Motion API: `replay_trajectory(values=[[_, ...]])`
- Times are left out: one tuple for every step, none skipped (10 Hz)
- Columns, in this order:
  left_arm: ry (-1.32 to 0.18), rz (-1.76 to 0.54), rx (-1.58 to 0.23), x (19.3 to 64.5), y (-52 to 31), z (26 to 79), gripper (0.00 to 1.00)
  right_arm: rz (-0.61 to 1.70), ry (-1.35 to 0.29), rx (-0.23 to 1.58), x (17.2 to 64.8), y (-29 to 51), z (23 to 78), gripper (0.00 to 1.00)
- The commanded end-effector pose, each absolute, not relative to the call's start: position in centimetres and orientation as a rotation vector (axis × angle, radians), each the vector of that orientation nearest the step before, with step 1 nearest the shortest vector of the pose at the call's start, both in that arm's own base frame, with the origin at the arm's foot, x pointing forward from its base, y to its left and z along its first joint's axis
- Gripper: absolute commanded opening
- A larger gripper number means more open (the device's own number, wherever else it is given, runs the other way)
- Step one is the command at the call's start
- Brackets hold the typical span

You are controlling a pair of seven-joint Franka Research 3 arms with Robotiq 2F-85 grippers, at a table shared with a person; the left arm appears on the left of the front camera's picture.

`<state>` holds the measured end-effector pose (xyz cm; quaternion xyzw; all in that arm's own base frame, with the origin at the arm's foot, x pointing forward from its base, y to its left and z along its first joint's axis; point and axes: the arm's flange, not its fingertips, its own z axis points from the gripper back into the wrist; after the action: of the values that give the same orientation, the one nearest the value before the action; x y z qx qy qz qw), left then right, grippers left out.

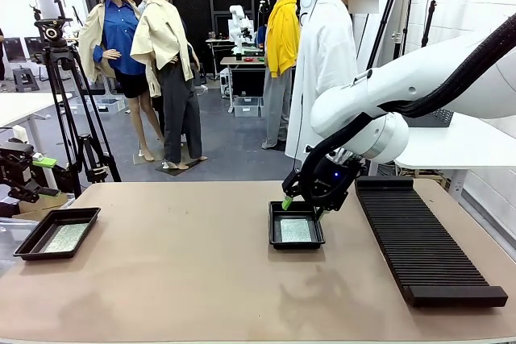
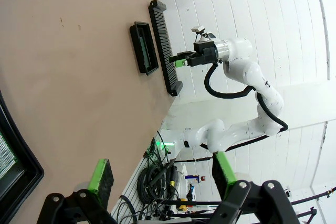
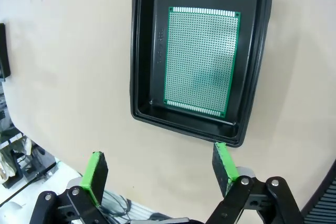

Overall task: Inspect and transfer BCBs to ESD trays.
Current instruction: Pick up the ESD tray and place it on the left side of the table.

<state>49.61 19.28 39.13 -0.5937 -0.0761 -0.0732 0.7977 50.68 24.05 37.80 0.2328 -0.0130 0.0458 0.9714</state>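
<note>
Two black ESD trays lie on the table. The left tray (image 1: 32, 241) holds a green BCB (image 1: 66, 237); the centre tray (image 1: 273, 227) holds another BCB (image 1: 295, 230). My right gripper (image 1: 302, 205) hovers just above the centre tray's far rim, open and empty. In the right wrist view the gripper (image 3: 160, 169) stands open above that tray (image 3: 142, 51), whose board (image 3: 200, 59) lies flat on its floor. My left gripper (image 1: 32, 168) is off the table's left end. The left wrist view shows it (image 2: 163, 174) open and empty, with the left tray (image 2: 23, 169) at the lower left.
A long black ribbed rack (image 1: 419, 239) lies along the table's right side, beside the centre tray. A mannequin in a white coat (image 1: 322, 62) stands at the far edge. A camera tripod (image 1: 64, 94) stands beyond the left corner.
</note>
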Motion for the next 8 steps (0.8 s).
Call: replay_trajectory(values=[[-0.164,-0.163,-1.269,49.7,19.4,39.3,1.00,0.092,-0.032,0.473,50.7,24.0,37.8,1.00],[-0.163,-0.157,-1.275,49.6,19.3,39.1,1.00,0.092,-0.032,0.473,50.7,24.0,37.8,1.00],[-0.169,-0.139,-1.249,49.1,18.0,38.9,1.00,0.093,-0.026,0.470,50.7,24.1,37.8,1.00],[-0.160,-0.140,-1.251,48.9,17.1,38.9,1.00,0.129,-0.027,0.492,49.8,23.1,38.7,1.00],[-0.151,-0.137,-1.235,48.9,16.1,39.0,1.00,0.139,-0.048,0.513,49.0,21.9,39.7,1.00],[-0.147,-0.138,-1.222,48.9,15.0,39.5,1.00,0.165,-0.041,0.558,48.2,20.5,40.5,1.00],[-0.141,-0.122,-1.202,49.4,13.7,40.1,1.00,0.182,-0.044,0.622,47.7,18.6,41.5,1.00],[-0.126,-0.119,-1.195,50.0,12.6,40.7,1.00,0.207,-0.042,0.671,47.1,17.2,42.6,1.00]])
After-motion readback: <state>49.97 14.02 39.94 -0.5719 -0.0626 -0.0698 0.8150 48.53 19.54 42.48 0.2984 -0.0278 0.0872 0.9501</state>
